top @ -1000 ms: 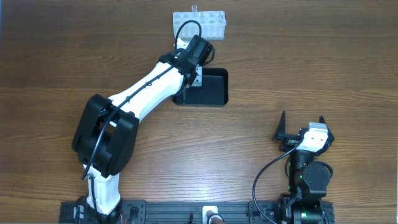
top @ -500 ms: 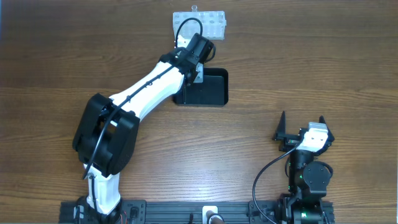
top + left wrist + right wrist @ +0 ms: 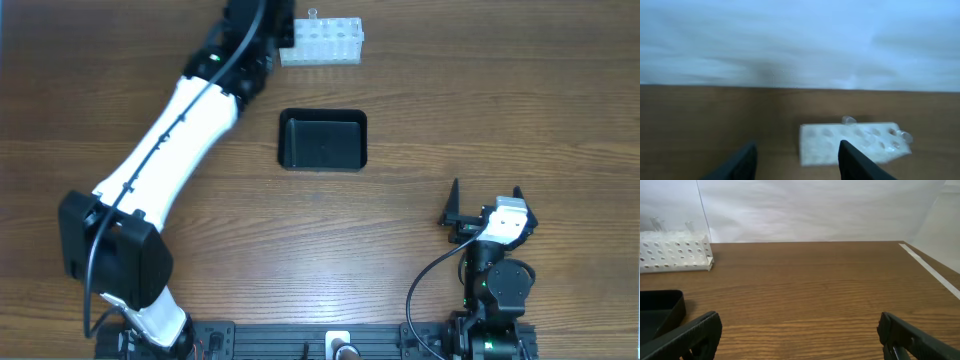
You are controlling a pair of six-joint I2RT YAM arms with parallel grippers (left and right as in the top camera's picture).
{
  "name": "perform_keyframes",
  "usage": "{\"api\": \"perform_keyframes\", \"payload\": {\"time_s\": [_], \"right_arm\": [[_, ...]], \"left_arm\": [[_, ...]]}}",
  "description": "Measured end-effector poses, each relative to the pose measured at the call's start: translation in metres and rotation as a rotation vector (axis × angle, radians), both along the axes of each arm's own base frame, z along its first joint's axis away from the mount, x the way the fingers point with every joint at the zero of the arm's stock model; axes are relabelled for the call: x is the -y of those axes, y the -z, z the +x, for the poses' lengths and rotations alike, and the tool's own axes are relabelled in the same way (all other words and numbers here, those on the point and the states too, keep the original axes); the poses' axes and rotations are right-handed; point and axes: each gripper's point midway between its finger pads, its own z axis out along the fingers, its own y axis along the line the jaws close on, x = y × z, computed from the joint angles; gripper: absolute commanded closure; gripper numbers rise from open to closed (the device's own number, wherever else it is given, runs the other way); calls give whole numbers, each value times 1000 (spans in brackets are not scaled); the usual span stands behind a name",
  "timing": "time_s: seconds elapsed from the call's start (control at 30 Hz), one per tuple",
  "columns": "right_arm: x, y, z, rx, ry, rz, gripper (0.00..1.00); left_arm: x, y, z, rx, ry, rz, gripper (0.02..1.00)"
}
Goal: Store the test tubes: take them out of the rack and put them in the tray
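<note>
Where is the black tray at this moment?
In the top view the black tray sits mid-table, just below the white rack and apart from it.

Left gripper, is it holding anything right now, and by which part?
Nothing is held. The left gripper is open, with nothing between its fingers; the rack stands beyond them, untouched.

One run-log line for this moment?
left claw open, facing rack | right claw open, empty, near base | test tubes standing in rack | tray contents unclear
</note>
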Motion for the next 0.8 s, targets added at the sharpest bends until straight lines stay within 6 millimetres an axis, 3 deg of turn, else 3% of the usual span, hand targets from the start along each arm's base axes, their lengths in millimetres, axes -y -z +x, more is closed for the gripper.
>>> {"api": "perform_keyframes", "payload": {"time_s": [0.13,0.27,0.53,0.7,0.8], "right_arm": [[0,0,0,0,0,0,9],[0,0,0,0,0,0,9],[0,0,0,0,0,-1,7],[0,0,0,0,0,0,9],[0,0,0,0,0,0,9]], "left_arm": [[-11,-6,25,63,93,-16,465],[-3,2,41,99,220,-24,457],[39,64,56,53,420,-63,443],[50,102,59,4,471,-82,443],[52,107,60,5,482,-87,437]]}}
